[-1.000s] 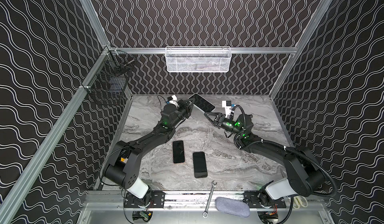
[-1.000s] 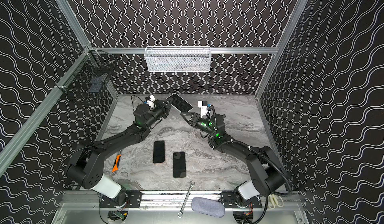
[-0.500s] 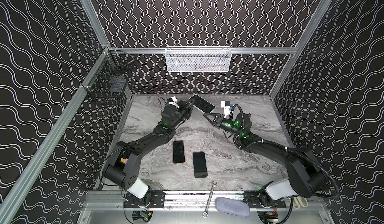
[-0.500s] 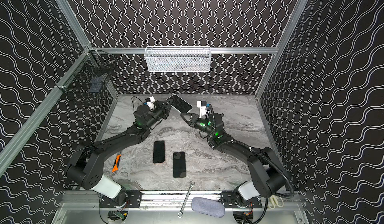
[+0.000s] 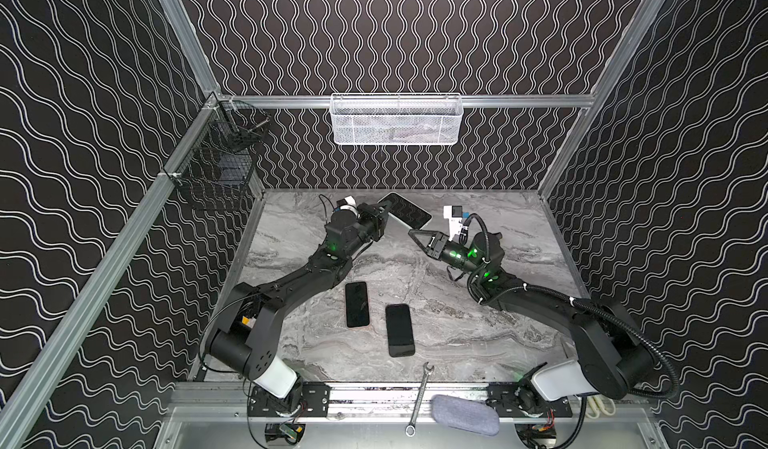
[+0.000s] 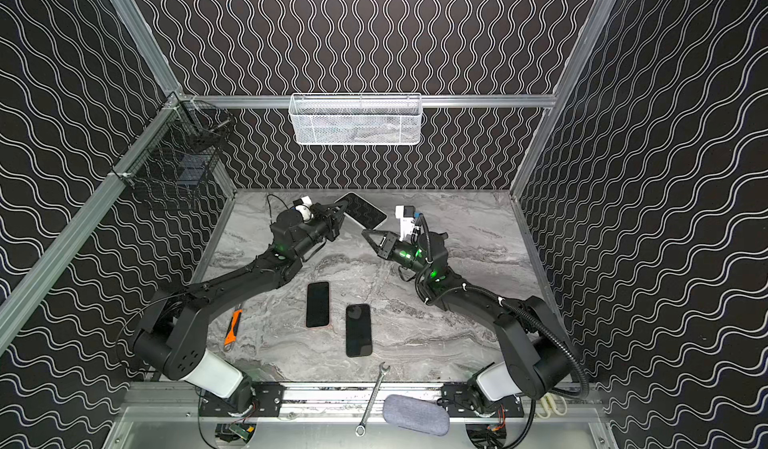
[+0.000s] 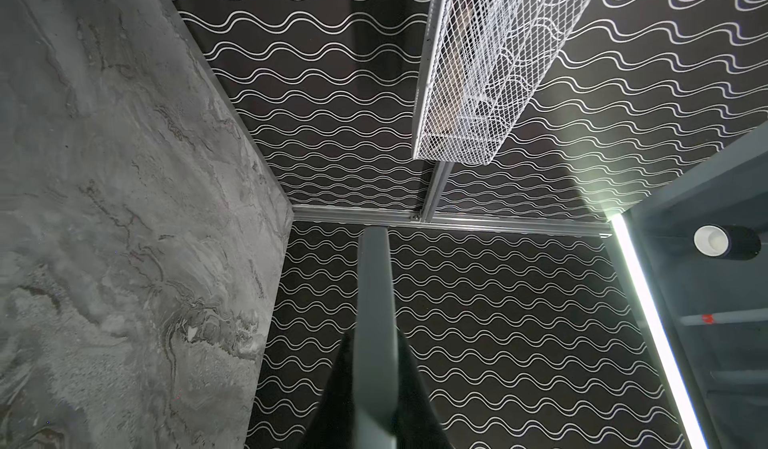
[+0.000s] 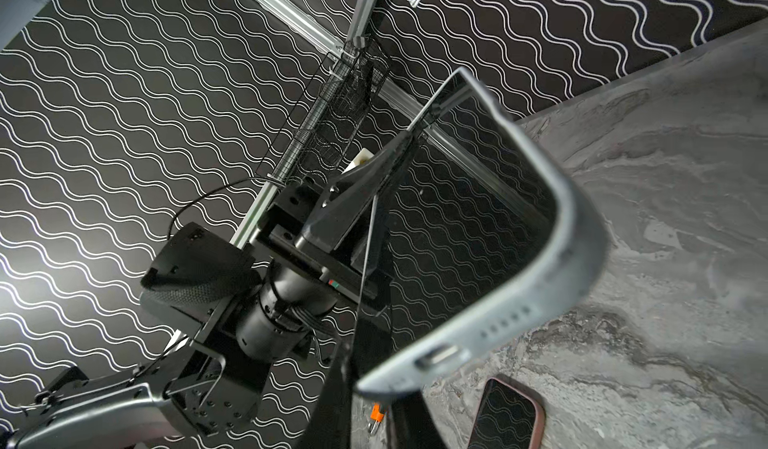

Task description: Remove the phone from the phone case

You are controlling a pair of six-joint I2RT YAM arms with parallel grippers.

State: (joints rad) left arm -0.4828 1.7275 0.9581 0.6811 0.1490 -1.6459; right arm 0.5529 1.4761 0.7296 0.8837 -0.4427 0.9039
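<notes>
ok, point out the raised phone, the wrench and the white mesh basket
raised phone [image 5: 405, 212], in a top view, middle of its screen.
wrench [image 5: 419, 399], in a top view, mid-shaft.
white mesh basket [image 5: 397, 131], in a top view, front wall.

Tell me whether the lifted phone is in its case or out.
In: the grey case rims the phone in the right wrist view.

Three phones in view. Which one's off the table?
The back phone, held tilted above the table in the left pincer. The near-left phone and near-right phone both lie flat on the marble, screen up, ungripped.
</notes>
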